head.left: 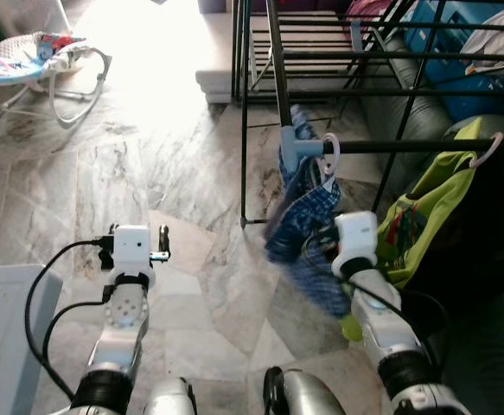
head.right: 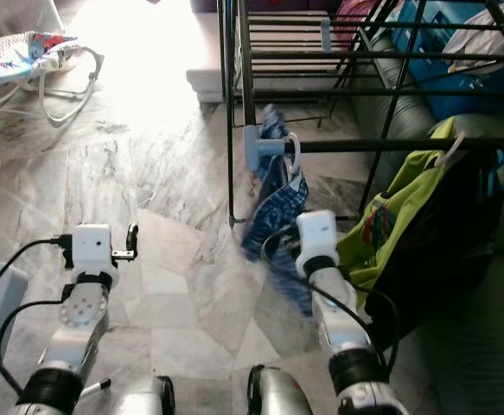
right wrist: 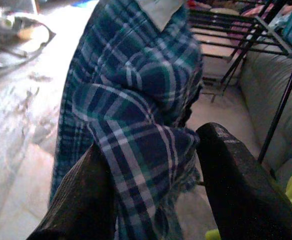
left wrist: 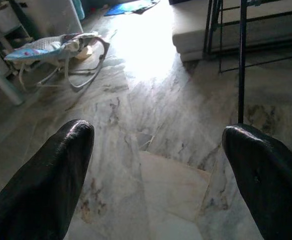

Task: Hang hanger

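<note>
A pale pink plastic hanger carrying a blue plaid cloth garment hooks over the black metal drying rack's horizontal bar. The right gripper sits against the garment, its fingers open around a fold of plaid fabric. The left gripper hovers spread wide above the grey marble floor, holding nothing.
</note>
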### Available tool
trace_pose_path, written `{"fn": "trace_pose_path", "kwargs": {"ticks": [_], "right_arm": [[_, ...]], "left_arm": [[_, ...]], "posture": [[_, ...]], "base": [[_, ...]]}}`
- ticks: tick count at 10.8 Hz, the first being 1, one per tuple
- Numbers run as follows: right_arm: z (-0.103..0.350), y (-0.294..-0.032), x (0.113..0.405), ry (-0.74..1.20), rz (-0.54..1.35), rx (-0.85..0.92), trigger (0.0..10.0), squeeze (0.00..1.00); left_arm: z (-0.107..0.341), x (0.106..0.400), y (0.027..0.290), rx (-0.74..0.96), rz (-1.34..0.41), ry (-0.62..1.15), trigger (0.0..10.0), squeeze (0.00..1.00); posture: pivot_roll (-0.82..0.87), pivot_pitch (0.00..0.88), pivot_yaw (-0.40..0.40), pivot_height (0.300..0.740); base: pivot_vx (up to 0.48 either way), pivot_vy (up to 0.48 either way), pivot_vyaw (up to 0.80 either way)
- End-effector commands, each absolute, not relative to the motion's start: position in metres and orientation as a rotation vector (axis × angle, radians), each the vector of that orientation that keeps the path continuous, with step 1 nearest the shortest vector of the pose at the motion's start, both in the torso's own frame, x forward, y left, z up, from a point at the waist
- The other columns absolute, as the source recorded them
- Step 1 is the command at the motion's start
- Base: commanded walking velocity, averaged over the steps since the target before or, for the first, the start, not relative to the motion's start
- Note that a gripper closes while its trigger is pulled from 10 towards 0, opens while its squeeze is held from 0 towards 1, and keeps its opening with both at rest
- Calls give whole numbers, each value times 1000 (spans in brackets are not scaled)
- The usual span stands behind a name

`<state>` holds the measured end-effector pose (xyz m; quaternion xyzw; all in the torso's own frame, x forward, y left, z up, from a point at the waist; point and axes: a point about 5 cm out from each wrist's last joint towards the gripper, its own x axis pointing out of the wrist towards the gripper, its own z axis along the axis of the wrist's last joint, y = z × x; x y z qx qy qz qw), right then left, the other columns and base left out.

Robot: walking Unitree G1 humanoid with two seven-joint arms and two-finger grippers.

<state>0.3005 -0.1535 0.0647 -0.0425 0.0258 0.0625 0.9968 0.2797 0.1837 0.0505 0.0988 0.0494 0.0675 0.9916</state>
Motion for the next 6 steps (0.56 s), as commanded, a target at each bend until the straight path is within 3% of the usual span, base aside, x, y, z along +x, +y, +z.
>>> {"fn": "trace_pose_path", "kwargs": {"ticks": [1, 6], "right_arm": [[69, -157, 297, 23, 110, -60, 10000, 1000], [78, -170, 270, -41, 115, 0, 10000, 1000]], "left_arm": [[49, 275, 184, 225, 113, 99, 10000, 0], [66, 262, 180, 307, 111, -45, 10000, 0]], "posture": [[-12, 171, -15, 740], [-21, 189, -47, 740]], "base": [[0, 0, 0], [0, 0, 0]]}}
